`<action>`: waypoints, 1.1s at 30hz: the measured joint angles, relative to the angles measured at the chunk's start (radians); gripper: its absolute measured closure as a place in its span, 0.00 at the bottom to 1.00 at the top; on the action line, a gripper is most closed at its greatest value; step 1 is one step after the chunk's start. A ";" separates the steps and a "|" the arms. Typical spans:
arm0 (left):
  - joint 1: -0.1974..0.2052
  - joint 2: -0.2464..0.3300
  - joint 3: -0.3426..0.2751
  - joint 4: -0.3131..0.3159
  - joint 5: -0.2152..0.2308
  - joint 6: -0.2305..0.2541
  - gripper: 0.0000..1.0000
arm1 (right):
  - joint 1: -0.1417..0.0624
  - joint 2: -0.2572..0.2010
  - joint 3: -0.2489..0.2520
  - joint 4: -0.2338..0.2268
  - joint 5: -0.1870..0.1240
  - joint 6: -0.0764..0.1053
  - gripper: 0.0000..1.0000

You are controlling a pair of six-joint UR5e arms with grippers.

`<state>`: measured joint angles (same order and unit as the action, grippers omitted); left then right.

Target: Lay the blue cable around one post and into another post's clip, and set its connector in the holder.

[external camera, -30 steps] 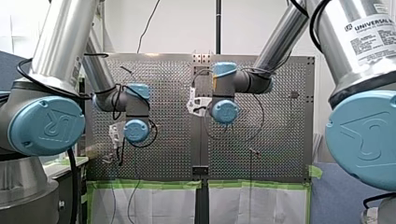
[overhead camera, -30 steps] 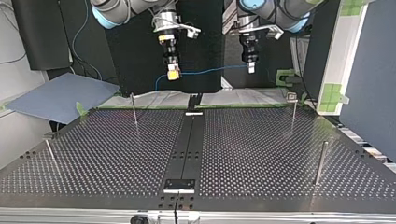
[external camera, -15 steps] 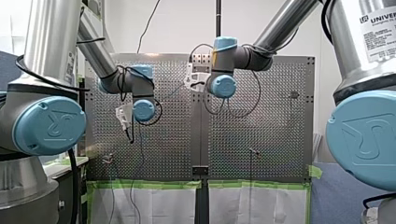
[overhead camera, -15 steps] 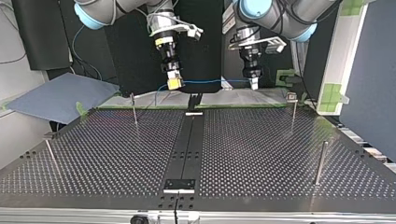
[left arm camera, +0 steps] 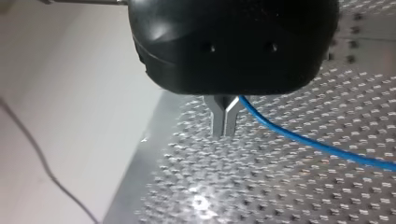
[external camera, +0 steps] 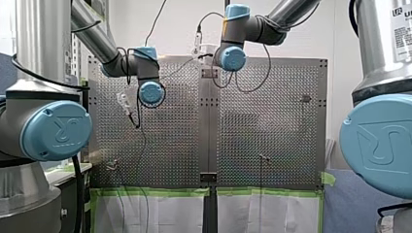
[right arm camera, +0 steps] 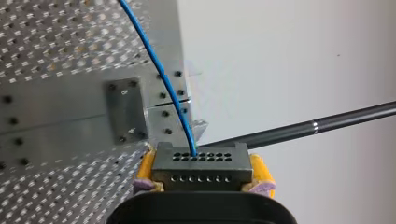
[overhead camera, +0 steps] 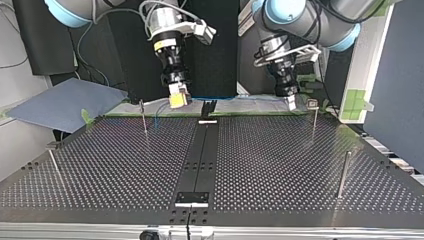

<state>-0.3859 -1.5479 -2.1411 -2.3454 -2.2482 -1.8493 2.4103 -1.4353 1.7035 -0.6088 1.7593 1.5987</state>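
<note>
Perforated table point(overhead camera: 100, 175) fills the top view, with a dark centre strip point(overhead camera: 200, 160) and thin posts point(overhead camera: 343, 175) standing on it. Compared with a second ago both arms have moved up. Then the grippers showed well beyond the far edge against the dark backdrop, and now they show close to that edge. My right gripper point(overhead camera: 178, 100) (the one at the top view's left) now shows close to the forked black holder point(overhead camera: 208, 107) at the strip's far end. My left gripper point(overhead camera: 291, 103) has swung out toward the view's right and is just beside the clip-topped post point(overhead camera: 313, 120). The blue cable point(overhead camera: 235, 98), which earlier ran between them lower down, now stretches nearly level from one gripper to the other, higher up. In the right wrist view the yellow pads point(right arm camera: 145, 169) stand wide apart, gripping the dark grey connector point(right arm camera: 201, 165), one pad against each end. The cable leaves the connector's upper row of holes and runs away over the table. In the left wrist view the metal fingers point(left arm camera: 219, 119) are pressed together down to their tips. The cable comes out from their root, pinched there, and trails off to one side clear of the table. The connector is held above the table, not yet in the holder.
</note>
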 joint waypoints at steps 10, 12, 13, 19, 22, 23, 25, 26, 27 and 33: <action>0.051 0.090 0.076 -0.090 -0.015 -0.052 1.00 | -0.003 0.011 -0.022 0.007 -0.039 -0.004 1.00; 0.072 0.112 0.087 -0.112 0.000 -0.068 1.00 | -0.003 0.016 -0.025 0.010 -0.047 -0.007 1.00; 0.080 0.121 0.092 -0.121 0.007 -0.074 1.00 | -0.002 0.021 -0.028 0.013 -0.052 -0.011 1.00; 0.134 0.176 0.119 -0.176 0.059 -0.111 1.00 | 0.007 0.067 -0.052 0.031 -0.063 -0.053 1.00; 0.160 0.201 0.124 -0.201 0.084 -0.124 1.00 | 0.010 0.086 -0.064 0.030 -0.067 -0.063 1.00; 0.169 0.210 0.126 -0.210 0.093 -0.129 1.00 | 0.011 0.089 -0.068 0.029 -0.070 -0.064 1.00; 0.182 0.223 0.129 -0.223 0.106 -0.139 1.00 | 0.011 0.094 -0.079 0.029 -0.079 -0.065 1.00; 0.191 0.232 0.131 -0.232 0.115 -0.147 1.00 | 0.011 0.095 -0.085 0.029 -0.082 -0.066 1.00; 0.197 0.239 0.133 -0.239 0.121 -0.153 1.00 | 0.011 0.096 -0.091 0.028 -0.084 -0.066 1.00; 0.245 0.286 0.148 -0.284 0.170 -0.197 1.00 | 0.015 0.113 -0.137 0.035 -0.091 -0.062 1.00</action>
<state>-0.1407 -1.2615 -1.9933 -2.6297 -2.0786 -2.0468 2.4251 -1.3224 1.5664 -0.5734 1.6685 1.5368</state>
